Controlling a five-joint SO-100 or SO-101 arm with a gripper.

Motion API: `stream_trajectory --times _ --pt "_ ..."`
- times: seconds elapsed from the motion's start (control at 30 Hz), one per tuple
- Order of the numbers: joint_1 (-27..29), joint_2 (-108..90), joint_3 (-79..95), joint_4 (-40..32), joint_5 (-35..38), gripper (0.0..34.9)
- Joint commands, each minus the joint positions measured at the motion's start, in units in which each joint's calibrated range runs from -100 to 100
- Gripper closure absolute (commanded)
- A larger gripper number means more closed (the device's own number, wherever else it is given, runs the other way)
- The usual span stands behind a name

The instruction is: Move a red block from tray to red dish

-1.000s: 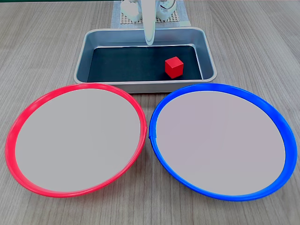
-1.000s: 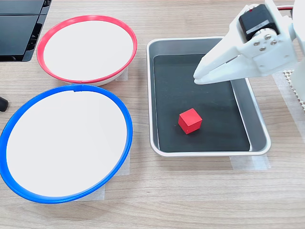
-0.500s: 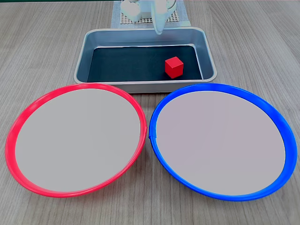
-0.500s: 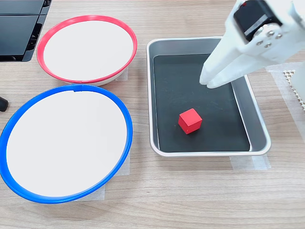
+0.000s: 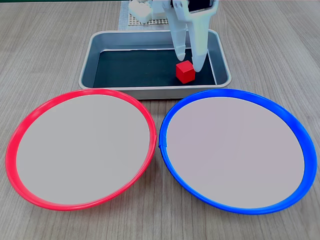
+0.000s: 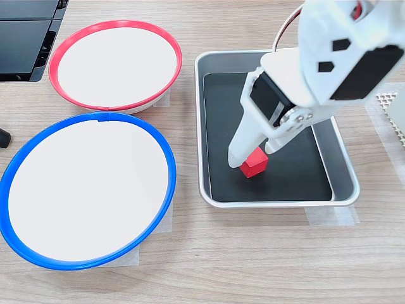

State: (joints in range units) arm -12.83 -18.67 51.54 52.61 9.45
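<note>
The red block (image 5: 185, 71) sits on the tray's (image 5: 150, 92) black floor, upper centre-right of the first exterior view; the white tool (image 5: 189, 59) straddles it, spread wide, not gripping. The red dish (image 5: 20, 131) lies lower left, empty

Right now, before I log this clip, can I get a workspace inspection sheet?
Surface: wood-grain table, bare around the dishes.
Job's things: red block on the tray floor; red dish empty.
Clutter: blue dish, empty; dark panels in the second exterior view's top left.
Gripper: gripper open, fingers straddling the block, not yet closed.
Cables: one thin wire at the arm.
Surroundings: mesh mat behind the tray.
</note>
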Motion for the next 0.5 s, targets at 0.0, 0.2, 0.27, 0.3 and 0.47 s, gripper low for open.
stream_trajectory --times 0.0,0.2,0.27,0.3,0.47 --pt "-0.20 4.47 -4.43 0.18 0.49 17.5" --pt "-0.02 8.22 -6.44 -0.40 1.07 29.8" --pt "0.17 8.14 -6.62 -0.40 1.22 34.6" --pt "0.27 7.63 -6.80 0.18 1.42 34.6" --pt "2.53 0.55 -10.35 4.72 1.71 34.7"
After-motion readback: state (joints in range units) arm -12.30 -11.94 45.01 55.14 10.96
